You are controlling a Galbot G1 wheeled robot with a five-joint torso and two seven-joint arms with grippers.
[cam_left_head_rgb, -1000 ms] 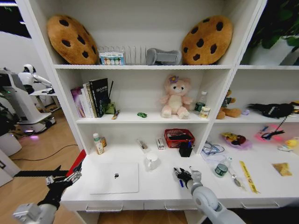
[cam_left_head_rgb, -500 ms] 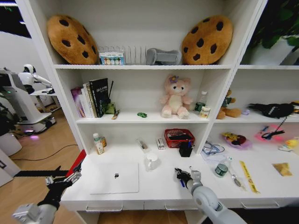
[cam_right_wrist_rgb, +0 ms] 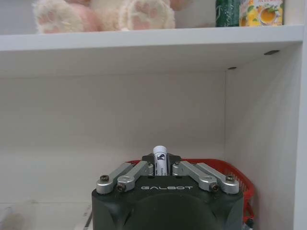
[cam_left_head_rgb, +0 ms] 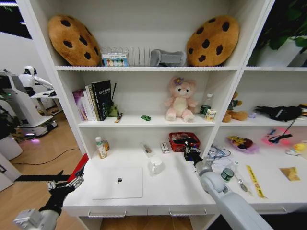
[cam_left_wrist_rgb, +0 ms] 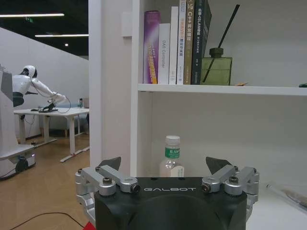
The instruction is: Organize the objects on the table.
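Right gripper raised at the red basket, left arm parked off the desk corner.
Right gripper (cam_left_head_rgb: 190,152) sits just in front of the red basket (cam_left_head_rgb: 183,142), above the black cup (cam_left_head_rgb: 190,155); fingers shut on a white marker. Silver laptop (cam_left_head_rgb: 118,182) lies closed well left of the basket, white mug (cam_left_head_rgb: 155,165) between them. Left gripper (cam_left_head_rgb: 65,184) hangs open beyond the table (cam_left_head_rgb: 168,194) edge, far left of the basket.

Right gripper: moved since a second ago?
Yes. The right gripper went from the desk's front edge back toward the red basket, shut on a marker.
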